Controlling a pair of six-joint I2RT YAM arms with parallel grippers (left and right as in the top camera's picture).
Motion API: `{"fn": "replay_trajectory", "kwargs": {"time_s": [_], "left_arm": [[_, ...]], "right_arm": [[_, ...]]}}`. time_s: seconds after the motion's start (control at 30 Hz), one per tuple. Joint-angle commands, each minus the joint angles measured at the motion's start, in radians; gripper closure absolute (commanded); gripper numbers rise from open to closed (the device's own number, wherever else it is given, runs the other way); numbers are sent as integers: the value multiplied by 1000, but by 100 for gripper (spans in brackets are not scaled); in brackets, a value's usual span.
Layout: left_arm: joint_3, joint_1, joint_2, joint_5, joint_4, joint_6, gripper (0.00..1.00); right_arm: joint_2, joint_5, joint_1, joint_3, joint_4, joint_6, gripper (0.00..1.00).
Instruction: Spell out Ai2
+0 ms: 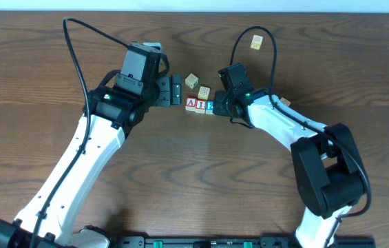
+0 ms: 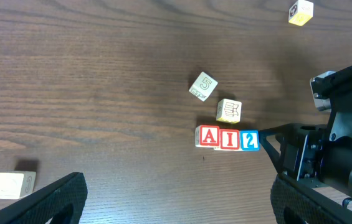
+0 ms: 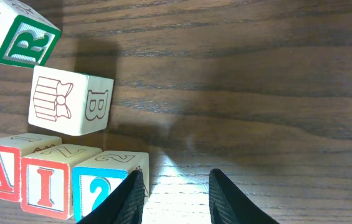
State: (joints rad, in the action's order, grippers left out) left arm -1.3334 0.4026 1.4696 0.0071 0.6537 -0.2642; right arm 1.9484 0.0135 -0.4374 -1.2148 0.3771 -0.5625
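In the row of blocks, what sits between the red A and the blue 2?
The red I block, touching both neighbours; the left wrist view shows it clearly.

Robot lab: two arms (image 1: 94, 145) at wooden table (image 1: 22, 62).

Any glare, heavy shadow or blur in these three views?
Right wrist: bright glare on the table just beside the 2 block; the B block throws a soft shadow toward the top of the picture. Left wrist: sharp, evenly lit, lettering readable. Overhead: even light, no glare, lettering tiny.
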Motion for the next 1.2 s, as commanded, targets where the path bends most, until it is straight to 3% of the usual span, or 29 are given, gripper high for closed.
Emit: {"fn": "replay_trajectory", "kwargs": {"time_s": [0.0,0.33,0.43,0.63,0.8,0.9,1.0,1.17], "left_arm": [[-6,-3,-12,-18,0,10,5],[-6,-3,-12,-18,0,10,5],[-6,-3,-12,-19,0,11,5],[-6,-3,-12,-41,-1,11,5],[-27,-3,-28,-42,33,86,5],[-84,-3,-66,-54,110,172,5],[-184,-3,-153,-159,234,212,5],[-204,-3,-268,-179,354,243,5]], "right_arm": [[14,-4,-4,-13,0,10,65],[14,-4,-4,-13,0,10,59],[14,1,-3,-13,0,10,63],[-11,139,14,-14,76,18,59],[-106,163,41,-14,144,60,46],[-183,179,48,-14,169,117,28],[-316,260,52,-14,262,127,1],[-500,272,42,-13,395,161,1]]}}
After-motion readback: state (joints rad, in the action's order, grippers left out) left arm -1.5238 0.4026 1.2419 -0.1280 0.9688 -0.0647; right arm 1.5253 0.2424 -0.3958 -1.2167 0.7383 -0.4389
